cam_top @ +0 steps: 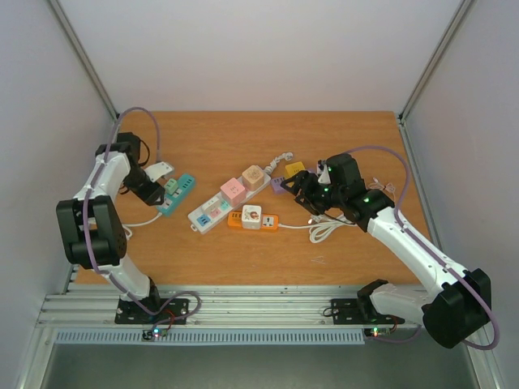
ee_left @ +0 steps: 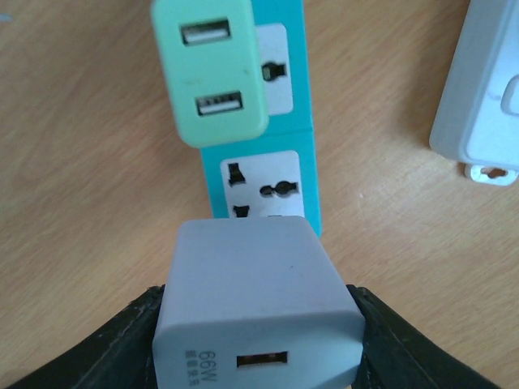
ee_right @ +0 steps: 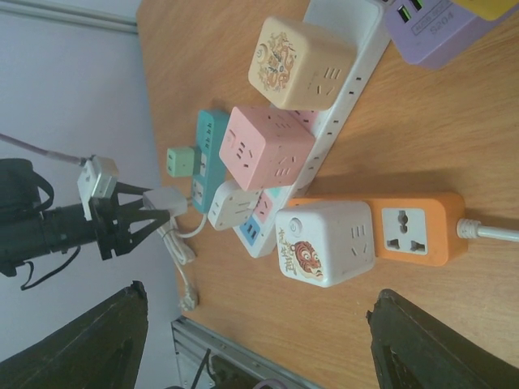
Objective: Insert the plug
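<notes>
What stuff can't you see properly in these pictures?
- Prongs of the grey charger: left wrist view, hidden under its own body.
- Nearest socket of the teal power strip: left wrist view, partly covered by the charger.
- Purple strip: right wrist view, cut off by the top edge.
- Tiny print under "66W": left wrist view, too blurry to read.

Grey charger plug (ee_left: 258, 304), seemingly unseated, over near end of teal power strip (ee_left: 272, 182).
</notes>
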{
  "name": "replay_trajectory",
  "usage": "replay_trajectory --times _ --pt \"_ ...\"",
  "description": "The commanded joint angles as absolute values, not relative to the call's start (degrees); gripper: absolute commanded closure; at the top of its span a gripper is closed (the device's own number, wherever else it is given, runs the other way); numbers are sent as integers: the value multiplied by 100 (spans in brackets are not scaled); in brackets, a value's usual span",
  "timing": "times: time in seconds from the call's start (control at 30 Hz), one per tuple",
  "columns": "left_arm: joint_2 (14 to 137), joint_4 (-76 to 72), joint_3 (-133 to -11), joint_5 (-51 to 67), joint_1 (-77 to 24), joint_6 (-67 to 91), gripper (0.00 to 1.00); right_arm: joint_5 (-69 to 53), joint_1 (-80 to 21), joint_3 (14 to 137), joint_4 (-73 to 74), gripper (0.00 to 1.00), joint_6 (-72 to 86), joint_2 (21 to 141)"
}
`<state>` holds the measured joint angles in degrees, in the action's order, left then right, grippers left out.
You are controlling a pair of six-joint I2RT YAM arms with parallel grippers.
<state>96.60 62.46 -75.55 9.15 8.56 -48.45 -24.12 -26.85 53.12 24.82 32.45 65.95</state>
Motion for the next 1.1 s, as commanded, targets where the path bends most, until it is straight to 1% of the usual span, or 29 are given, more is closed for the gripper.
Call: replay_trajectory --times 0.0,0.17,0.43,0.8,1.07 --pt "9622 5964 -7376 826 822 -5070 53 -2375 -2733 5458 2404 25 3143 6555" --pt "9727 5942 -7412 752 826 -5021 53 -2363 -2733 5434 2400 25 3142 6549" --pt "9740 5850 -7589 993 817 -4957 53 -2340 -2733 5415 2400 25 3133 6547" --pt "10089 5816 -7682 486 773 -4977 54 -2342 -2733 5449 2381 25 3125 6497" --pt "10225 5812 -7643 546 736 -4931 54 -2303 -2728 5412 2397 24 3118 6479"
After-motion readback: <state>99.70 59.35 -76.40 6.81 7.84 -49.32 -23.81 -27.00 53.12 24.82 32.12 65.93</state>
